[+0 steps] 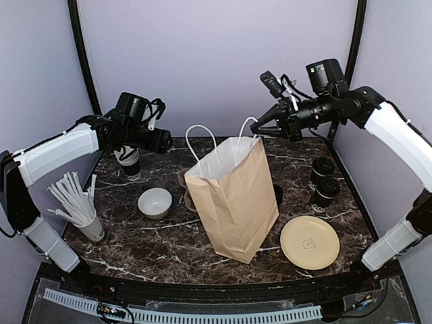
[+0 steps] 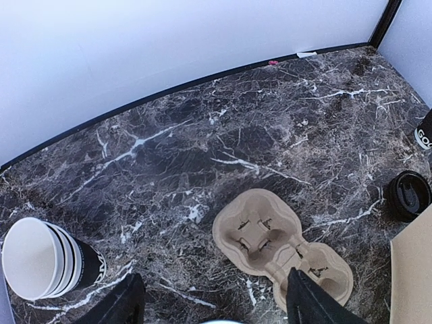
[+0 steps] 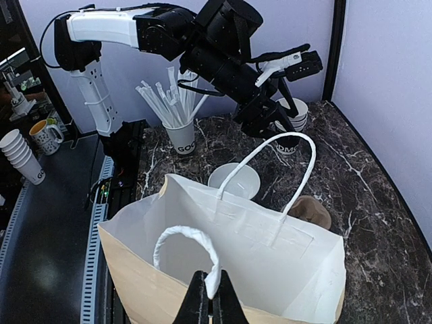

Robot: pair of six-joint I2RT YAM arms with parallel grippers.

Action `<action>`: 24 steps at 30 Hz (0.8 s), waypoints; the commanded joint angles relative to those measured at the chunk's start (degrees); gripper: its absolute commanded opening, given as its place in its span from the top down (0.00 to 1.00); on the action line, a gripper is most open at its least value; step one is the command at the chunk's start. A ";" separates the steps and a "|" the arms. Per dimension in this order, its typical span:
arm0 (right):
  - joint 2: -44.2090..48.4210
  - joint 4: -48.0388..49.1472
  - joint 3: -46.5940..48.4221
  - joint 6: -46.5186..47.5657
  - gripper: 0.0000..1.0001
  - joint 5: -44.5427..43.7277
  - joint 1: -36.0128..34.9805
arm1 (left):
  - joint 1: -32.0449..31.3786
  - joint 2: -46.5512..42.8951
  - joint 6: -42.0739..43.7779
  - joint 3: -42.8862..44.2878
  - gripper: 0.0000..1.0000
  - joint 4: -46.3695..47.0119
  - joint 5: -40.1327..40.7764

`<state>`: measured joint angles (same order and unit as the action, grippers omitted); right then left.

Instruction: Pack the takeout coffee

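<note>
At the right side of the marble table (image 1: 169,251), the two lidded takeout coffee cups (image 1: 325,181) stand upright and touching, one just behind the other. They are outside the paper bag (image 1: 233,202), apart from its right side and behind the cream plate (image 1: 310,241).

The bag stands upright at centre table with its mouth open. The right gripper (image 3: 208,295) is pinched closed on the near bag handle (image 3: 181,230) and holds it above the bag's rim; the far handle stands free.

The left gripper (image 2: 212,287) hangs above the rear left of the table with its fingers spread wide and nothing between them. Below it lie a moulded pulp cup carrier (image 2: 270,243), an upright stack of lidless cups (image 2: 47,260) and a low stack of black lids (image 2: 408,196).

At the left front are a white bowl (image 1: 154,202) and a cup of white straws (image 1: 84,217).
</note>
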<state>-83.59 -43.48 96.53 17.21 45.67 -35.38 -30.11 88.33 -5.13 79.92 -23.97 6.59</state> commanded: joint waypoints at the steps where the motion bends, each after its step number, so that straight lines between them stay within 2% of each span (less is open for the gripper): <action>1: -0.31 3.12 1.12 -1.39 1.00 1.88 -0.66 | 0.36 -1.05 0.59 0.12 0.26 -0.71 -0.40; 13: -3.63 1.49 3.43 -0.54 1.00 4.85 -3.59 | 0.57 -0.40 2.87 0.84 0.26 -1.31 0.82; 22: -3.77 -4.26 0.40 6.46 1.00 3.30 -5.06 | 0.75 -0.45 3.28 0.24 0.26 -2.14 0.37; 23: -3.65 -5.67 0.26 7.58 0.97 4.64 -5.05 | 0.75 -0.44 3.39 0.15 0.26 -2.34 0.23; 24: -3.54 -7.64 0.40 9.12 0.88 6.34 -5.05 | 0.75 -0.44 3.51 0.04 0.26 -2.41 -0.03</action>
<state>-87.77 -46.11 97.62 21.12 48.90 -40.03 -29.74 88.33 -2.55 79.92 -24.40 6.94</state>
